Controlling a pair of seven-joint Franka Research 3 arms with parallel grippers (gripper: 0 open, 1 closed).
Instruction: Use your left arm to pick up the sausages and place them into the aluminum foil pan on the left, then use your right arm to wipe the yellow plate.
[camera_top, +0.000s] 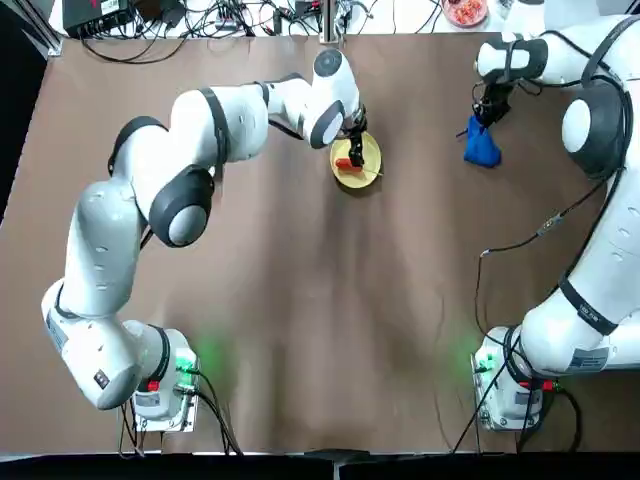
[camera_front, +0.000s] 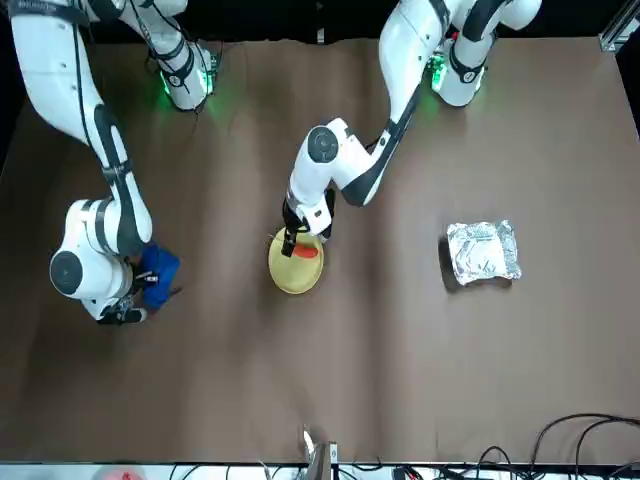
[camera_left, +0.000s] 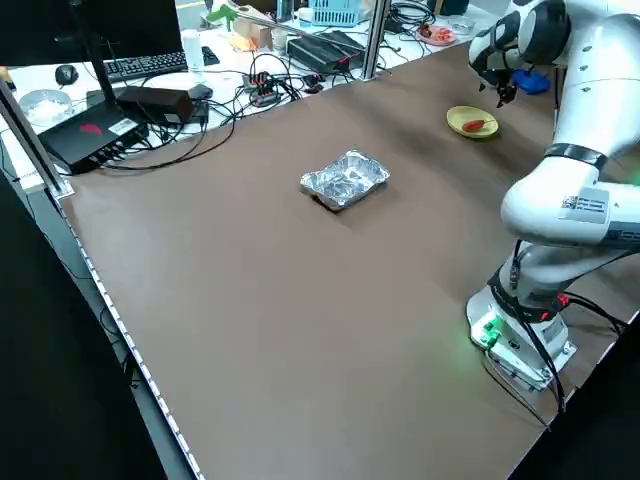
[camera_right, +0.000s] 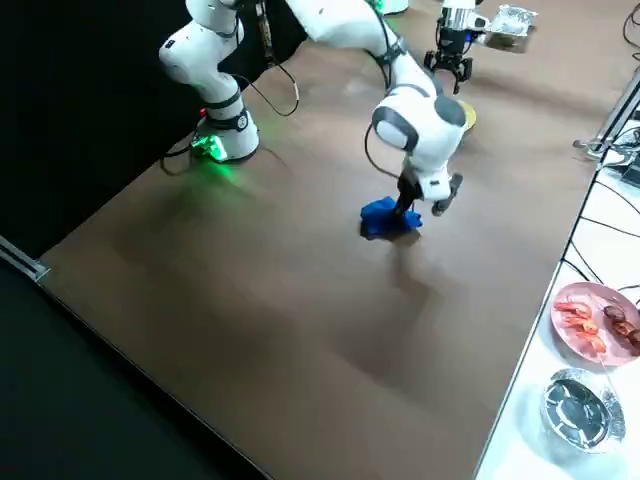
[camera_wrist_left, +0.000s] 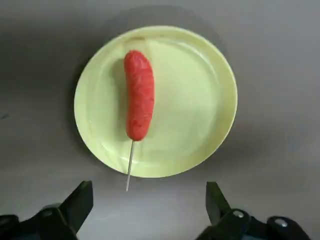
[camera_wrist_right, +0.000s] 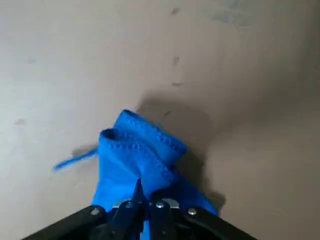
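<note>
Fingertips (camera_wrist_left: 80, 200) of the left gripper (camera_wrist_left: 145, 210), spread wide and holding nothing, at the lower edge of the left wrist view.

Sausages (camera_wrist_left: 138, 94): one red piece on a thin skewer, lying on the yellow plate (camera_wrist_left: 200, 100), centre of that view; upper centre of the top view.

Step judged in hand: descent to grasp. Advice: straddle the sausage's middle across its width, clear of the skewer, and close gently so the plate does not slide.

Aluminum foil pan (camera_front: 483, 252): right of centre in the front view, well apart from the plate, bare brown table (camera_front: 400, 380) between; ample room for the carry.

Right gripper (camera_wrist_right: 145, 202): clenched on the blue cloth (camera_wrist_right: 135, 155), upper right of the top view, near the table's far edge.
</note>
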